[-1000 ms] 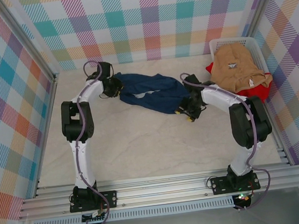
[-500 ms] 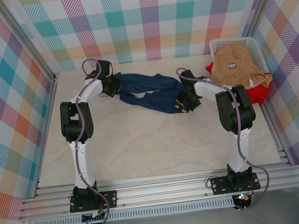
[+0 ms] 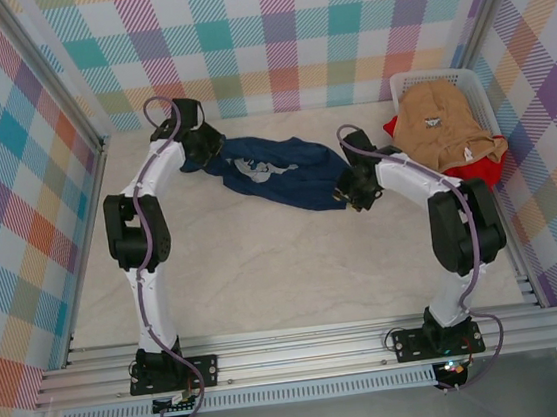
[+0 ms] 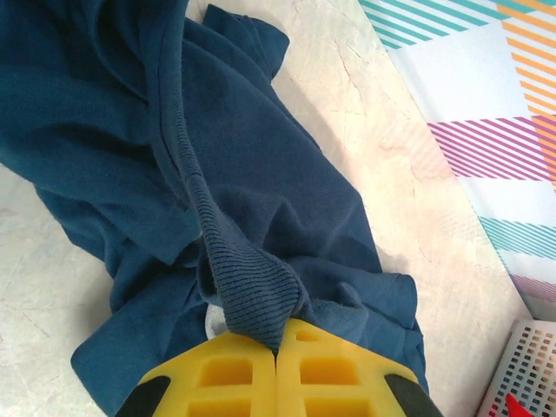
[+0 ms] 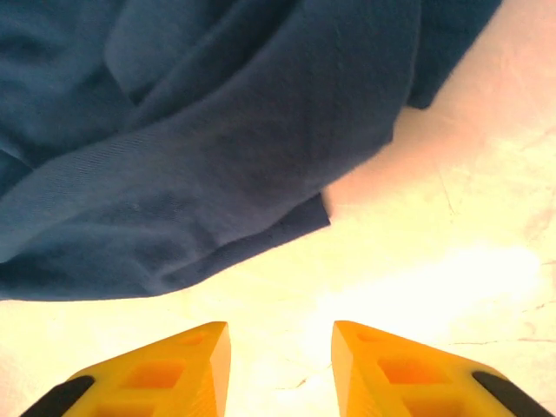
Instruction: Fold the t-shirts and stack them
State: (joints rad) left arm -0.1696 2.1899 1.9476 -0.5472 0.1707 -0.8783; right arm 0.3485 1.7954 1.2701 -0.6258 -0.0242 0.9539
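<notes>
The navy t-shirt (image 3: 280,173) lies on the bench (image 3: 265,270) between the two arms. Its left end has been lifted and the shirt is more spread out than a moment ago, and its white picture (image 3: 254,169) now shows. The left gripper (image 4: 276,343) is squeezed tight on a ribbed fold of the shirt and has moved up with it. The right gripper (image 5: 280,347) has its fingers apart over bare bench, just beside the shirt's edge, holding nothing. I think the shirt is being laid flat, so folding has not begun. The tan t-shirt (image 3: 445,124) and the red t-shirt (image 3: 483,175) wait in the basket (image 3: 415,79).
</notes>
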